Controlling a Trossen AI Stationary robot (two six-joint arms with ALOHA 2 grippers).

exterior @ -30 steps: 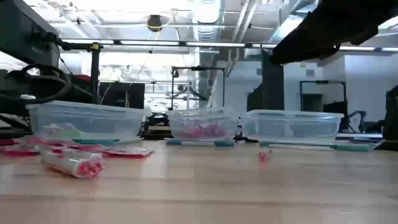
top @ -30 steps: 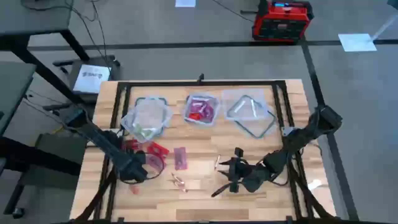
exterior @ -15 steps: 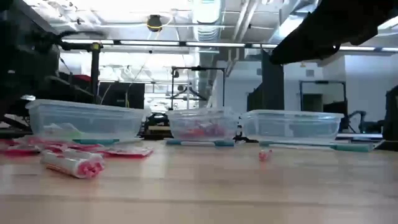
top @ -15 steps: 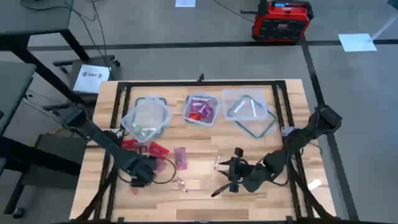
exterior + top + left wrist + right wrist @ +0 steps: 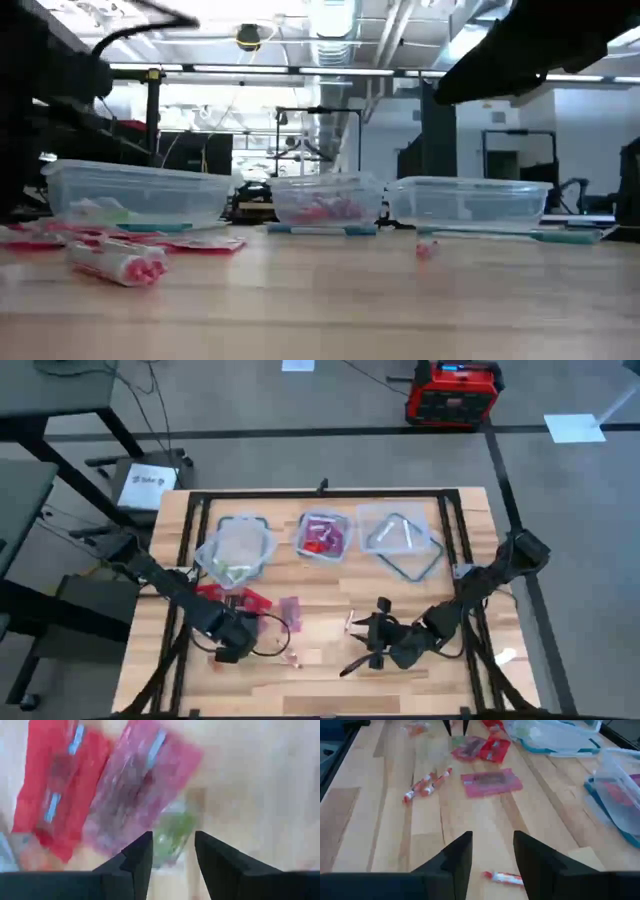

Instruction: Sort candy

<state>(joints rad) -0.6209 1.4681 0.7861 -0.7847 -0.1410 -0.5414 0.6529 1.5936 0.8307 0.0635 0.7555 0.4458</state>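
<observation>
Candy lies loose on the wooden table: red flat packets (image 5: 232, 598), a pink packet (image 5: 290, 611), and small red-and-white rolls (image 5: 290, 655) (image 5: 350, 622). My left gripper (image 5: 233, 643) points down over the near-left pile, open. Its wrist view shows red packets (image 5: 55, 790), a pink packet (image 5: 140, 785) and a greenish piece (image 5: 172, 832) on the table under the gap between its fingers (image 5: 172, 851). My right gripper (image 5: 362, 640) waits open, low over the near middle, with a small roll (image 5: 502, 877) on the table beneath it.
Three clear tubs stand in a row at the far side: left (image 5: 238, 548), middle (image 5: 325, 535) with red candy inside, right (image 5: 400, 540) beside its lid. Bare wood runs along the near edge (image 5: 330, 695). A black frame borders the table (image 5: 320, 493).
My left gripper has gone toward the table's right edge and a little toward the near edge, rising slightly and tipping further toward straight down. It leaves the red packets more uncovered. Its fingers have stayed open. The candy has not moved.
</observation>
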